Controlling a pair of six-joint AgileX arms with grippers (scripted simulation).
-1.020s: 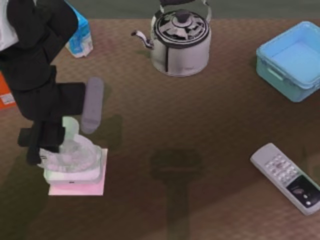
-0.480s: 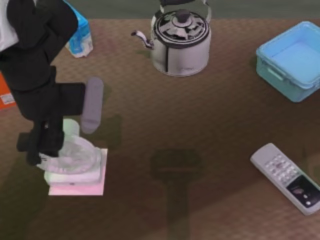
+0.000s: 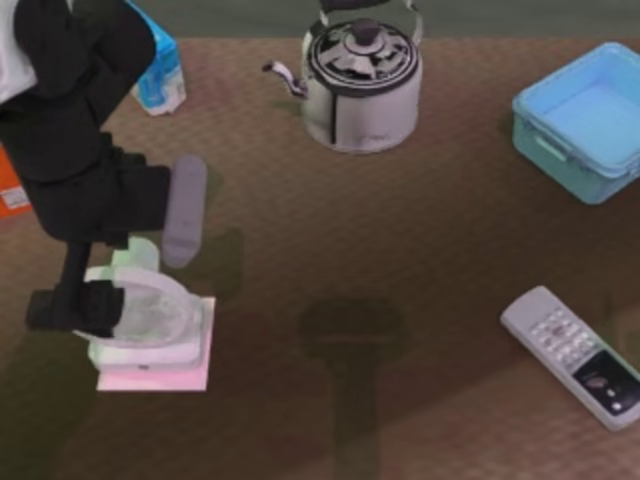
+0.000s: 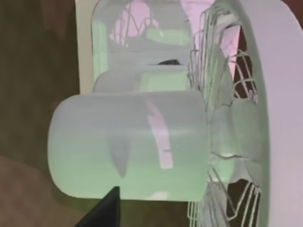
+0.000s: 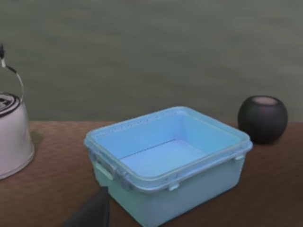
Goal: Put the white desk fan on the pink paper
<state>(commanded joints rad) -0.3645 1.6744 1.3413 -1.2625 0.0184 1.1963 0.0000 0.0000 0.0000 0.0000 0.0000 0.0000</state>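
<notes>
The white desk fan (image 3: 155, 318) stands on the pink paper (image 3: 170, 378) at the table's front left, its base covering most of the sheet. My left gripper (image 3: 75, 308) sits open just left of the fan's head, holding nothing. The left wrist view looks close onto the fan's motor housing (image 4: 132, 146) and grille, with one dark fingertip (image 4: 104, 213) at the housing's edge and pink showing behind. My right gripper is outside the top view. Its wrist view shows one fingertip (image 5: 92, 213) before the blue bin, nothing held.
A metal kettle (image 3: 362, 85) stands at the back centre and a blue bin (image 3: 585, 120) at the back right. A grey remote (image 3: 572, 355) lies front right. A grey rounded bar (image 3: 184, 208) lies just behind the fan. A blue-white carton (image 3: 160, 75) stands back left.
My left gripper has let go of the fan and shifted left and towards the front edge. The fan stays put on the pink paper.
</notes>
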